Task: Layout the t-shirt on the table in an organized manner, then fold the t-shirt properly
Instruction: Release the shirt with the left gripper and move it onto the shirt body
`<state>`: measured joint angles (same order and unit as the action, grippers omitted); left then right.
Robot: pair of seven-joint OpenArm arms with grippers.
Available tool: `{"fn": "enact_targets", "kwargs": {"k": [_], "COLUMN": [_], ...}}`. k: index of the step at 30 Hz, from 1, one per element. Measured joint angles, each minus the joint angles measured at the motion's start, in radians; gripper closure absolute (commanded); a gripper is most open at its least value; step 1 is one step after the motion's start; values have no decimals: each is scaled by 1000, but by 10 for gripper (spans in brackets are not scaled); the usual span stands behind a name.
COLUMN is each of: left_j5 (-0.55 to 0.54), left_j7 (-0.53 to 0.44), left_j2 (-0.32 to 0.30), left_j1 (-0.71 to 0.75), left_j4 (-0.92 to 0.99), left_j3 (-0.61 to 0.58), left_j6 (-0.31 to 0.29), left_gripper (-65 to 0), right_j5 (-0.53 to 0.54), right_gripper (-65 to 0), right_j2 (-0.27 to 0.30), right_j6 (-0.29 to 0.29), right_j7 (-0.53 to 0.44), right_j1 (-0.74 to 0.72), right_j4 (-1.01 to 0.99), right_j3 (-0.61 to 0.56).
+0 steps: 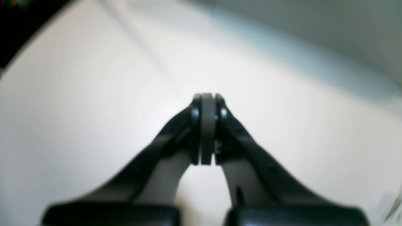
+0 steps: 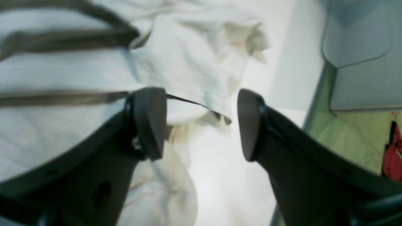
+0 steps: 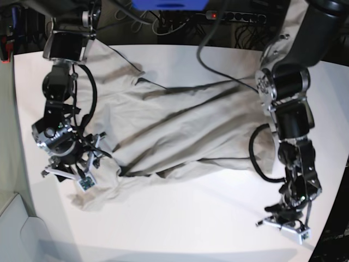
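The light beige t-shirt [image 3: 185,131] lies crumpled and creased across the middle of the white table [image 3: 191,224], with long folds running over it. In the base view my right gripper [image 3: 91,157] hovers at the shirt's left edge. Seen from the right wrist, the right gripper [image 2: 201,125] is open, with bunched cloth of the t-shirt [image 2: 176,59] under and beyond its left finger [image 2: 150,122] and nothing between the pads. My left gripper [image 3: 279,217] sits over bare table at the front right, away from the shirt. In the left wrist view the left gripper [image 1: 207,103] is shut, pads pressed together, holding nothing.
Cables and a power strip [image 3: 234,16] run along the back edge. The table's left edge [image 3: 13,136] lies close to the right arm. Past that edge the right wrist view shows green floor [image 2: 351,141], a grey panel [image 2: 361,62] and a red item [image 2: 392,157].
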<state>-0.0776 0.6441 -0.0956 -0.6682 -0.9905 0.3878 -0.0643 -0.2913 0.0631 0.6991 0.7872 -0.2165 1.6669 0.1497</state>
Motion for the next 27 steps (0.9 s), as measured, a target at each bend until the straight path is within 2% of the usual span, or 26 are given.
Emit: {"fn": "enact_targets", "kwargs": {"k": [2,4,6,12,16,19,20,23,27], "left_j5": [10,2,-8,9,-2,4,-10,-23,-62], "left_j7": [79,103,134,341,318,245,194,141,106], "left_j2": [-6,-6,1,3,2,7,3,-9,-61], "left_j1": [72,137,191,317,370,394,391,353,364], "left_j4": [-90,-192,-264,-288,-283,-177,-146,-52,-34], "left_j3": [-39,-86,-120,-112,-114,-117,-116,-113,-115], "left_j6": [-40,-115,-150,-148,-148,-149,-150,-154,-176], "left_gripper": [-2,-2,-2,-1,-1,-1,-1,-1,-1], "right_j5": [-4,-5,-9,-9,-7,-10,-18,-6,-8], "right_gripper": [-361,-361,-361,-361,-361,-361,-361,-361,-361], "right_j2": [-3,-3,-20,-30,-31,-39,-46,-60,-58], "right_j6": [0,0,0,0,0,0,0,0,0], "right_j7": [0,-2,2,-2,-2,1,5,0,-2], "right_j1": [1,-2,-1,-1,-1,0,-1,1,15], "right_j4": [-5,-6,-5,-6,-6,-6,-6,-6,0], "right_j3": [1,1,5,3,12,61,73,91,99]}}
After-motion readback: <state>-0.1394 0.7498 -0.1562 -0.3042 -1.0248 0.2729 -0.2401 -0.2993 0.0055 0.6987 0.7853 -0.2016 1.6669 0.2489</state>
